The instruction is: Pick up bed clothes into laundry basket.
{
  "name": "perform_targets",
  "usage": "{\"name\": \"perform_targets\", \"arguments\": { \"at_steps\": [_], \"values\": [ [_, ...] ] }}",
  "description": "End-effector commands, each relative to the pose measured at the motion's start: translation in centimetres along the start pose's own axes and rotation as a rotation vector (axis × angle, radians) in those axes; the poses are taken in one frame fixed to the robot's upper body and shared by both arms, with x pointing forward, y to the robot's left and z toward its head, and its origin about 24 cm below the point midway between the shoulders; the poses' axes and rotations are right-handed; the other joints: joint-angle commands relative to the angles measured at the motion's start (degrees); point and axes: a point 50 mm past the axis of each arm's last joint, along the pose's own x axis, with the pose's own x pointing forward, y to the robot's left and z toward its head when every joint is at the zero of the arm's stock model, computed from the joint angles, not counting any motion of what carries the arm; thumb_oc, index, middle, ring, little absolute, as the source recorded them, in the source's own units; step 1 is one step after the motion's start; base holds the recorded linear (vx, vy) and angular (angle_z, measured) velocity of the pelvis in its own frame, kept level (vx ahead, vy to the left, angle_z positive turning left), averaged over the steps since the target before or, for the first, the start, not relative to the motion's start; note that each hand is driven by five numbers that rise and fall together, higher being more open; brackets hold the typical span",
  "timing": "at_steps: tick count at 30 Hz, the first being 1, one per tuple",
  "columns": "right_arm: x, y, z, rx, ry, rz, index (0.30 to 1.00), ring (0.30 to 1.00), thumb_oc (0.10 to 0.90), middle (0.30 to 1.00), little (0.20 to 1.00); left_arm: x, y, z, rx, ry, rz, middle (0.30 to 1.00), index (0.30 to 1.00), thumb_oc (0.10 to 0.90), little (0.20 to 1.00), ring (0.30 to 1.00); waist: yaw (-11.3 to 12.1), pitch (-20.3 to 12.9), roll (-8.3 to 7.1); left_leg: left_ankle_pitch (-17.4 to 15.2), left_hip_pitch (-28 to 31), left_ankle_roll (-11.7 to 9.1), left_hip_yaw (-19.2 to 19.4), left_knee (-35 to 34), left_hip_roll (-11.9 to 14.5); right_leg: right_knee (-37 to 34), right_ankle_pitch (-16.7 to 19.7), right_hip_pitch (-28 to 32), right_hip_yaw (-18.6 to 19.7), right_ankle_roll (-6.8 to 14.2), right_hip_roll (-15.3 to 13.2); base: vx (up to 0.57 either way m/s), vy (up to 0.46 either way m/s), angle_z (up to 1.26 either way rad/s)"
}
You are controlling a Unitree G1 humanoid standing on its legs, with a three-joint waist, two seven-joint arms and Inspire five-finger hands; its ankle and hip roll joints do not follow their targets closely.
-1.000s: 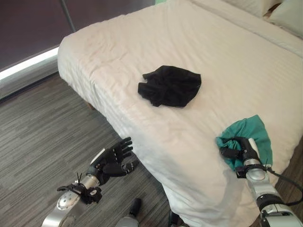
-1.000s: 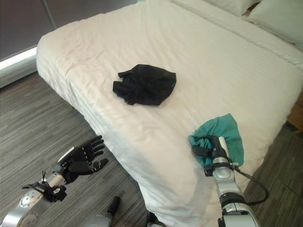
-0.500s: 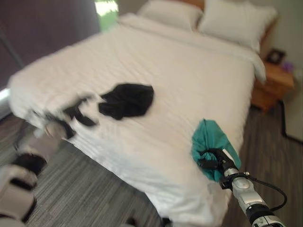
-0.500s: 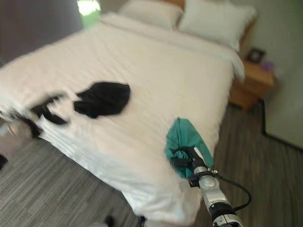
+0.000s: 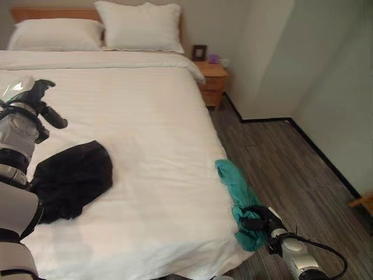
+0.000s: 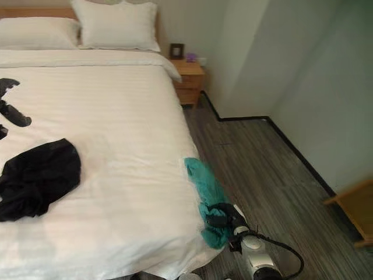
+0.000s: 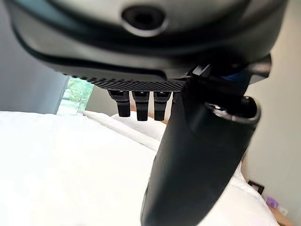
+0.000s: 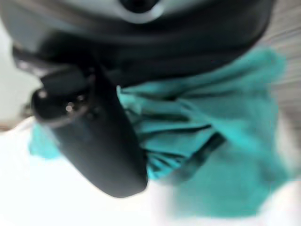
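A teal cloth (image 5: 233,188) trails off the side edge of the white bed (image 5: 151,116) toward the floor. My right hand (image 5: 257,217) is shut on its lower bunched end, just beside the mattress. The right wrist view shows the teal cloth (image 8: 197,117) gathered under the thumb (image 8: 94,136). A crumpled black garment (image 5: 73,178) lies on the bed. My left hand (image 5: 42,102) is raised above the bed beyond that garment. In its wrist view the left hand (image 7: 197,155) is open and holds nothing.
Two white pillows (image 5: 137,26) lie at the head of the bed. A wooden nightstand (image 5: 213,79) stands beside it, against the wall. Grey wood floor (image 5: 280,157) runs along the bed's side. A wooden furniture corner (image 6: 355,216) pokes in from the right.
The camera has swung round to the bed's other side. My right hand has moved level along the mattress edge, dragging the teal cloth with it. My left arm has lifted over the bed.
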Motion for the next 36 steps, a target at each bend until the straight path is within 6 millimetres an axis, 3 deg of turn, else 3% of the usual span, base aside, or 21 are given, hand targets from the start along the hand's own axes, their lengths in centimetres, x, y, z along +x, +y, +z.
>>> {"name": "perform_targets", "arguments": {
  "at_steps": [1,2,6,8,12,16,19,23,24,29,31,32,33,36],
  "values": [
    [-3.4,-0.2,-6.7,-0.099,0.223,0.075,0.3,0.3,0.4,0.3,0.3,-0.5,5.5,-1.8,0.004,0.057,0.197,0.9,0.9,0.8,0.9,0.9,-0.5,-1.5,-1.46,4.2,-4.6,-3.3,-5.9,-4.0,2.8,-2.8,3.3,1.2,2.8,3.2,1.2,0.0,0.0,0.0],
    [-3.4,-0.3,-6.8,-0.101,0.224,0.074,0.3,0.3,0.4,0.3,0.3,-0.5,5.3,-1.9,0.003,0.058,0.195,0.9,0.9,0.8,0.9,0.9,-0.4,-1.6,-1.34,4.2,-4.5,-3.3,-5.8,-4.1,2.8,-2.8,3.3,1.2,2.9,3.2,1.2,0.04,-0.031,0.04],
    [-3.9,-0.8,-7.2,-0.093,0.231,0.065,0.3,0.3,0.4,0.3,0.3,-0.7,5.0,-3.5,0.071,0.153,0.168,0.9,0.9,0.8,0.9,0.9,-0.2,-2.6,-3.62,4.3,-5.8,-3.4,-6.4,-4.5,2.8,-7.5,3.0,3.3,1.4,2.3,1.3,0.04,-0.044,0.07],
    [-3.9,-0.7,-7.1,-0.109,0.231,0.076,0.3,0.3,0.4,0.3,0.3,-0.7,4.5,-3.6,0.104,0.159,0.144,0.9,0.9,0.8,0.9,0.9,0.3,-2.8,-3.83,4.3,-5.9,-3.3,-7.0,-4.7,2.8,-8.4,2.7,4.0,1.1,2.2,1.4,0.07,-0.022,0.15],
    [-3.7,0.0,-6.7,-0.133,0.212,0.11,0.3,0.3,0.4,0.3,0.3,-0.5,2.1,-3.3,0.209,0.155,0.073,0.9,0.9,0.8,0.9,0.9,1.3,-2.8,-3.91,4.3,-5.7,-3.3,-8.1,-5.3,2.5,-9.0,1.9,5.1,0.6,2.0,1.3,0.05,0.001,0.14],
    [-3.4,0.9,-6.1,-0.176,0.187,0.157,0.3,0.3,0.4,0.3,0.3,-0.4,-1.2,-2.8,0.23,0.13,0.025,0.9,0.9,0.8,0.9,0.9,1.6,-2.7,-4.1,4.5,-5.4,-3.4,-8.8,-6.0,2.4,-9.1,1.3,5.6,0.1,1.9,1.4,0.03,-0.003,0.06],
    [-3.1,1.0,-5.4,-0.201,0.162,0.164,0.3,0.3,0.4,0.3,0.3,-0.5,-2.6,-2.8,0.217,0.128,0.01,0.9,0.9,0.8,0.9,0.9,1.4,-2.4,-4.89,4.7,-5.8,-3.5,-9.1,-6.0,2.8,-8.9,1.1,5.2,0.0,1.9,1.6,-0.01,-0.021,0.17],
    [-3.1,0.8,-4.8,-0.208,0.128,0.152,0.3,0.3,0.4,0.3,0.3,-0.6,-2.1,-3.1,0.225,0.131,0.033,0.9,0.9,0.8,0.9,0.9,0.9,-1.2,-7.42,4.8,-7.0,-3.7,-9.1,-5.5,3.5,-8.4,1.6,3.6,0.2,2.0,2.3,-0.07,-0.054,0.03],
    [-3.1,0.7,-4.7,-0.212,0.119,0.146,0.3,0.3,0.4,0.3,0.3,-0.6,-1.7,-3.3,0.187,0.124,0.053,0.9,0.9,0.8,0.9,0.9,0.3,-0.3,-9.94,4.7,-8.4,-3.8,-9.0,-4.9,4.2,-8.4,2.5,2.1,0.5,2.1,2.8,-0.14,-0.104,-0.01],
    [-3.2,0.9,-5.0,-0.215,0.126,0.158,0.3,0.3,0.4,0.3,0.3,-1.1,-1.2,-4.9,0.008,0.142,0.072,0.9,0.9,0.8,0.9,0.9,0.2,3.6,-15.7,4.2,-13.5,-4.0,-10.0,-1.7,4.9,-8.9,4.7,-1.2,0.9,2.1,3.5,-0.13,-0.049,-0.05],
    [-3.1,1.4,-5.0,-0.207,0.122,0.172,0.3,0.3,0.4,0.3,0.3,-1.4,-1.6,-5.9,-0.031,0.178,0.059,0.9,0.9,0.8,0.9,0.9,0.2,4.8,-17.16,4.1,-14.8,-4.0,-10.3,-0.9,5.1,-8.9,5.4,-2.4,1.1,2.1,3.7,-0.09,0.005,0.0],
    [-3.0,1.8,-4.8,-0.201,0.113,0.182,0.3,0.3,0.4,0.3,0.3,-1.5,-2.3,-6.3,-0.057,0.198,0.034,0.422,0.422,0.482,0.422,0.422,0.1,5.0,-17.69,3.9,-15.2,-4.0,-10.2,-0.4,5.1,-8.9,5.7,-2.6,1.3,2.1,3.8,-0.04,0.034,0.03],
    [-2.9,2.3,-4.7,-0.189,0.109,0.197,0.3,0.3,0.4,0.3,0.3,-1.7,-2.9,-6.6,-0.091,0.216,0.015,0.3,0.3,0.4,0.3,0.3,0.1,5.1,-18.18,3.5,-15.6,-4.1,-10.0,0.3,5.1,-9.2,6.0,-2.8,1.7,2.2,3.8,-0.03,0.03,-0.02],
    [-2.8,3.1,-4.6,-0.178,0.103,0.219,0.3,0.3,0.4,0.3,0.3,-1.7,-3.4,-6.7,-0.129,0.226,-0.001,0.3,0.3,0.4,0.3,0.3,0.1,4.9,-18.65,2.3,-16.2,-4.0,-9.6,2.1,4.9,-9.5,6.0,-2.8,2.5,2.2,3.8,0.01,0.021,-0.06]
  ]
}}
